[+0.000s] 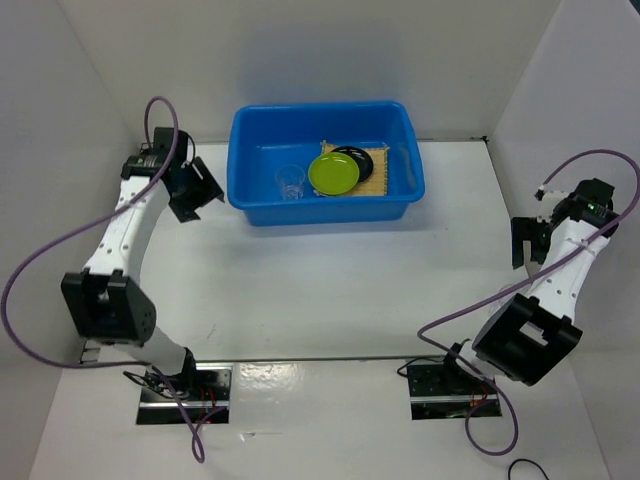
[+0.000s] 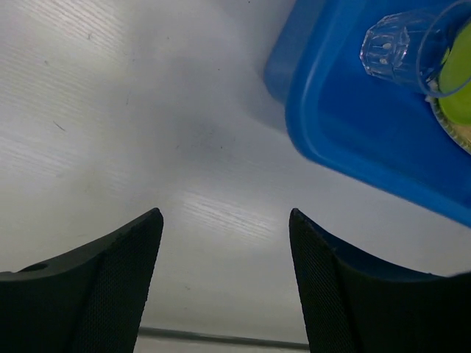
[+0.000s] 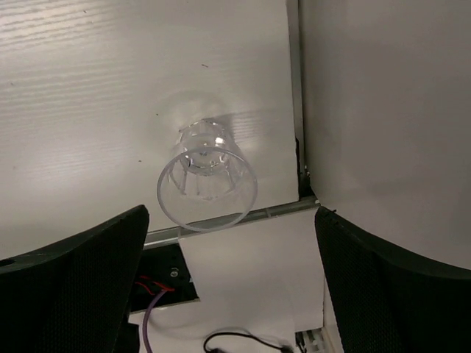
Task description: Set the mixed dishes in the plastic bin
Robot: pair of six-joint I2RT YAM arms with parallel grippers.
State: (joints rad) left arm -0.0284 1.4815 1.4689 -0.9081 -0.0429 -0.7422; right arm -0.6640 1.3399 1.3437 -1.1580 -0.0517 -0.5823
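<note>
R gripper is hanging wide open w/ nothing in it, jaws spread above and away from a clear cup that is standing upright on the table, touching neither side. It's prob. lining up for a grab, since this cup is the only dish showing outside the bin. L gripper is also gaping wide and empty, hovering just beside the bin's left wall, no dish w/in reach. Farther back, inside the bin, a 2nd cup is standing by the green plate, which is lying over the black plate and mat, so approx. four of five dishes are sitting in already.
</note>
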